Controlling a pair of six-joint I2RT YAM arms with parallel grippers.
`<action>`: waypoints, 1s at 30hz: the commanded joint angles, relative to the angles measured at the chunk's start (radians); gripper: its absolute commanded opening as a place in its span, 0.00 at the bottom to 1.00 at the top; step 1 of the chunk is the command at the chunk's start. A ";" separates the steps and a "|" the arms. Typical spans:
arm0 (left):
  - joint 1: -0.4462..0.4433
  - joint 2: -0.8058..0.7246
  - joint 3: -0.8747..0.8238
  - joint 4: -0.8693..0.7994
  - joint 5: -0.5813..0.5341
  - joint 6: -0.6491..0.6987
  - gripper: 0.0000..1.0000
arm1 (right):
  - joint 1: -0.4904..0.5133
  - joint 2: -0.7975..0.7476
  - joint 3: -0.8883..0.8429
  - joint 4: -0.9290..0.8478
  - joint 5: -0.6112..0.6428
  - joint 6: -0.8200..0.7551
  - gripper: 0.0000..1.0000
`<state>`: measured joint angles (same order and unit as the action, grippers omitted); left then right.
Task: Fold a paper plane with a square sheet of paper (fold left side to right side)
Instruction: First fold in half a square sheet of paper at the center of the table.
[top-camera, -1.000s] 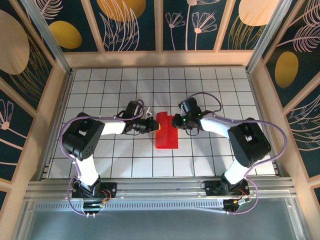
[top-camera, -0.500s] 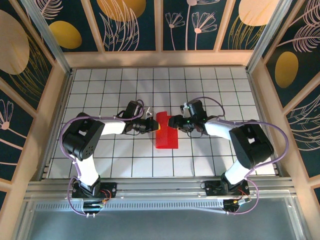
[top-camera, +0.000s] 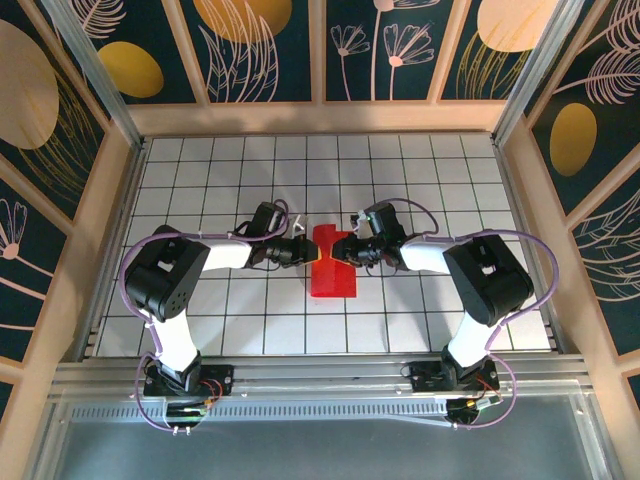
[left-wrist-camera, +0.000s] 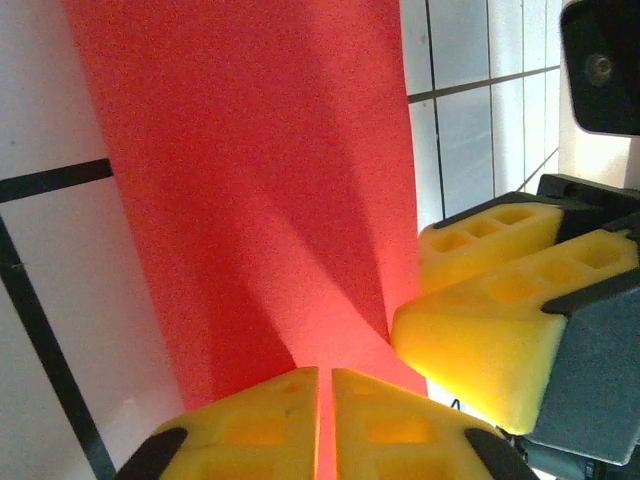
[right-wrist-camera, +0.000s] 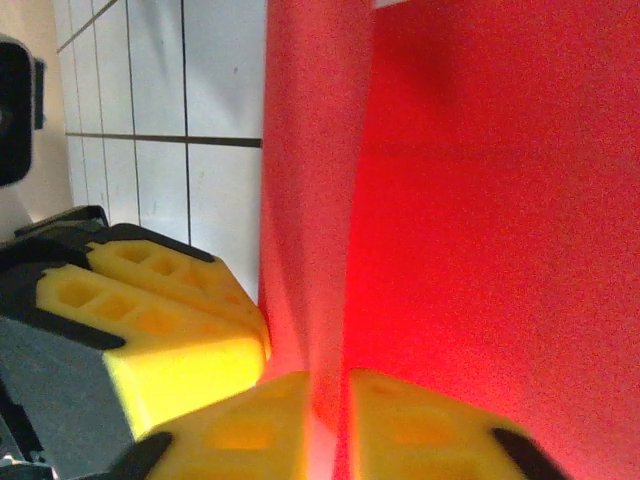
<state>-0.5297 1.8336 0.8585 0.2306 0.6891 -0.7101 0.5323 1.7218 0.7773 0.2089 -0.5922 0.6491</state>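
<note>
The square sheet of paper (top-camera: 331, 280) lies as a narrow folded red strip on the white grid table (top-camera: 200, 180), partly covered by the grippers at its upper part. From the left, my left gripper (top-camera: 313, 252) reaches that part, and my right gripper (top-camera: 341, 250) meets it from the right. In the left wrist view the left gripper (left-wrist-camera: 325, 425) is nearly shut on the smooth top of the red paper (left-wrist-camera: 250, 170), with the right gripper's yellow fingers (left-wrist-camera: 490, 320) close beside it. My right gripper (right-wrist-camera: 330, 430) is likewise nearly shut on a fold of the paper (right-wrist-camera: 480, 200), next to the left fingers (right-wrist-camera: 160, 320).
Wooden side walls (top-camera: 95, 230) and a back wall with dark floral panels (top-camera: 320, 115) enclose the table. Both arm bases stand on the metal rail at the near edge (top-camera: 320, 375). Grid tiles lie bare around the paper on every side.
My right gripper moved left onto the paper and is now closing on its right edge. The paper's shape has hardly changed. The left gripper has hardly moved.
</note>
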 joint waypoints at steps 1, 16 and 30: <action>-0.005 -0.030 0.013 -0.027 -0.031 0.004 0.17 | 0.006 0.006 0.028 -0.038 0.043 -0.013 0.06; -0.017 -0.069 0.015 -0.130 -0.177 0.016 0.48 | 0.007 -0.001 0.069 -0.228 0.211 -0.072 0.01; -0.069 0.039 0.089 -0.153 -0.194 0.019 0.53 | 0.007 -0.010 0.074 -0.247 0.236 -0.080 0.02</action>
<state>-0.5915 1.8530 0.9245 0.1177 0.5114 -0.6994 0.5320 1.7214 0.8246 -0.0097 -0.3828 0.5823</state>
